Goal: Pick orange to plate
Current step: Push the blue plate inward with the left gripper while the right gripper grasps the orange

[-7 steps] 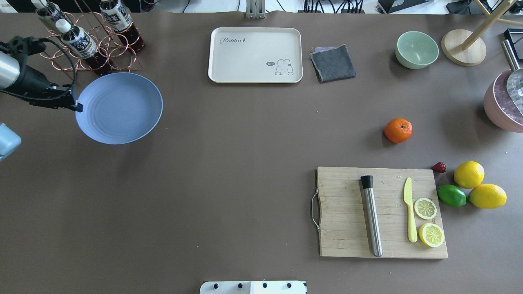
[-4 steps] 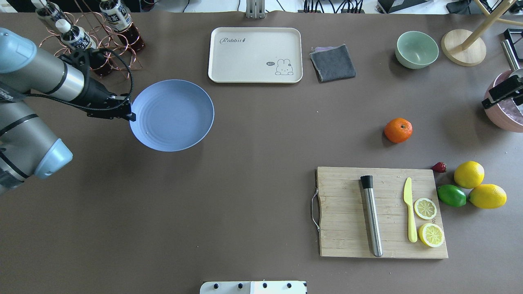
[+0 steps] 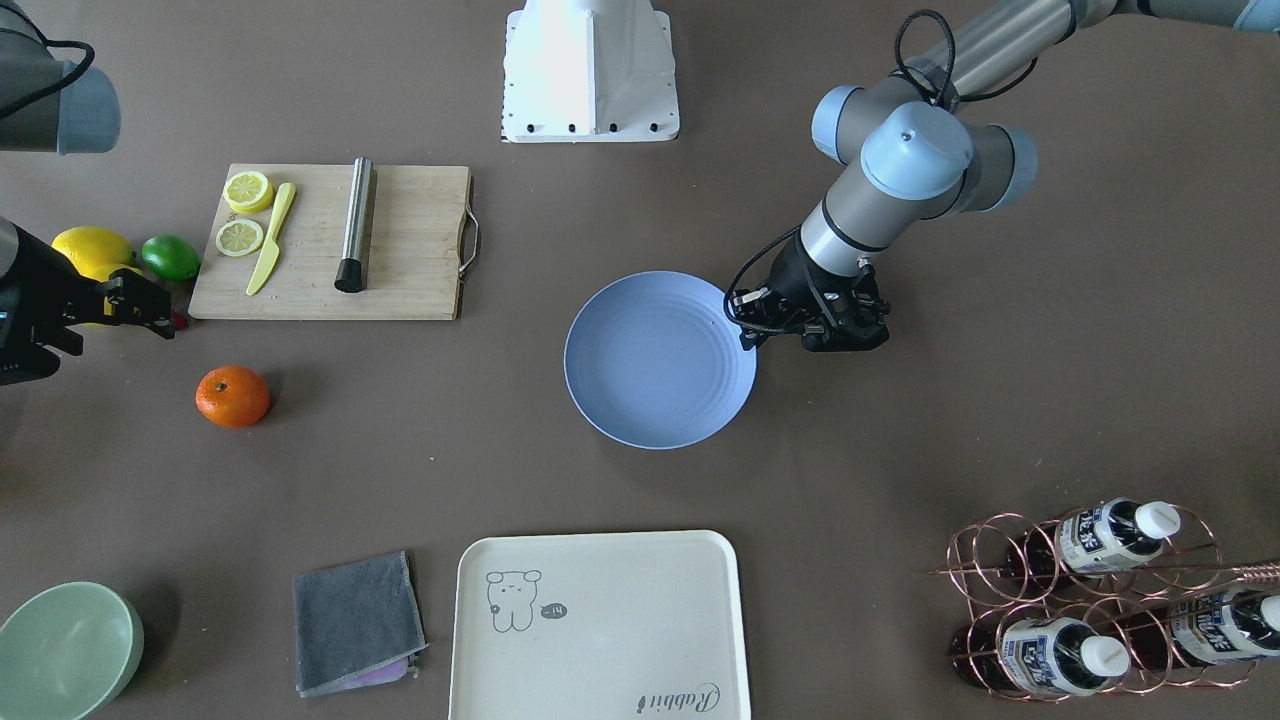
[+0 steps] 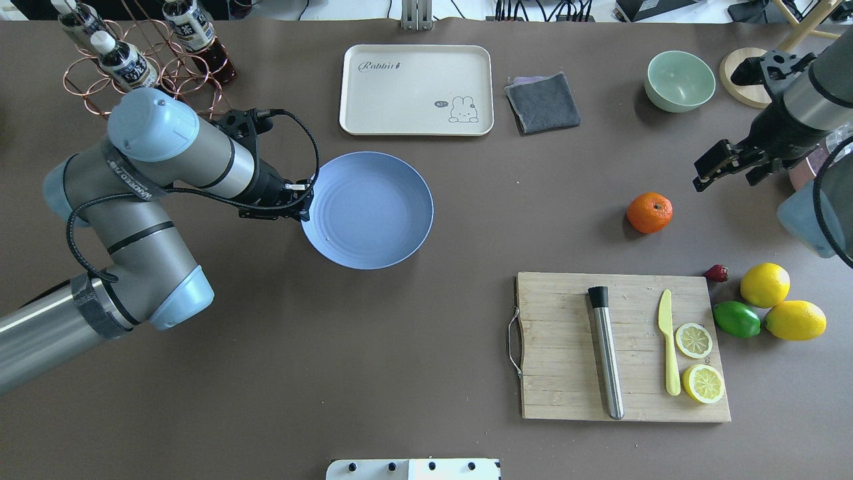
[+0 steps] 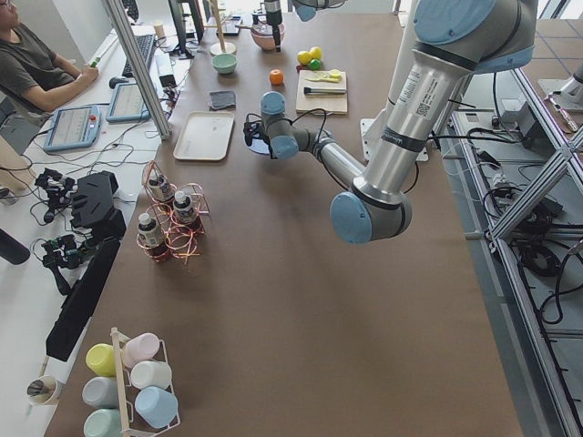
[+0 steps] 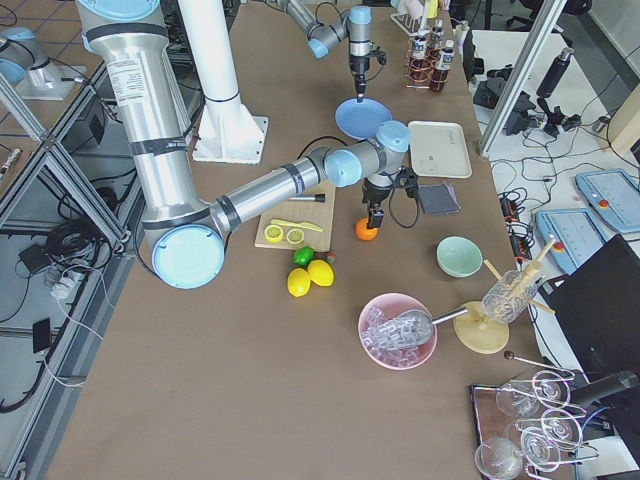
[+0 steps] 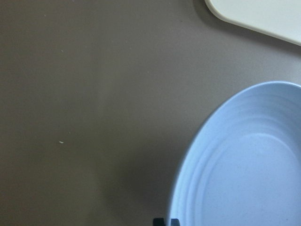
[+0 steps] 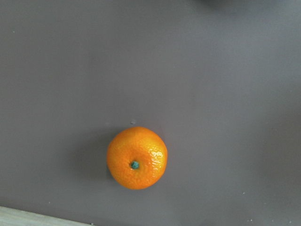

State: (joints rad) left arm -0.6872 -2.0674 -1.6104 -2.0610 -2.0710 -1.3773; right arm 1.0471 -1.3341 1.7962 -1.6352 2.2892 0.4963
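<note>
Status: transfer not begun. The orange lies on the bare table, stem dot up, between the bowl and the board, well apart from the plate. Nothing touches it. The plate is empty and hangs near the table's middle, close to the tray, on the robot's side of it.

Remaining steps, as judged: descend on the orange, grasp, lift, carry across to the plate, release.

Left arm: enters from the left with the elbow folded and the wrist low. The left gripper is clamped on the plate's left rim. The left wrist view shows that rim running to the lower edge of the frame. The plate hangs above the table.

Right arm: enters from the right edge with the wrist turned down. The right gripper hangs above the table close to the orange. How squarely it stands over the fruit cannot be told. Its jaws stand apart and hold nothing. The right wrist view looks straight down on the orange, which sits below centre
</note>
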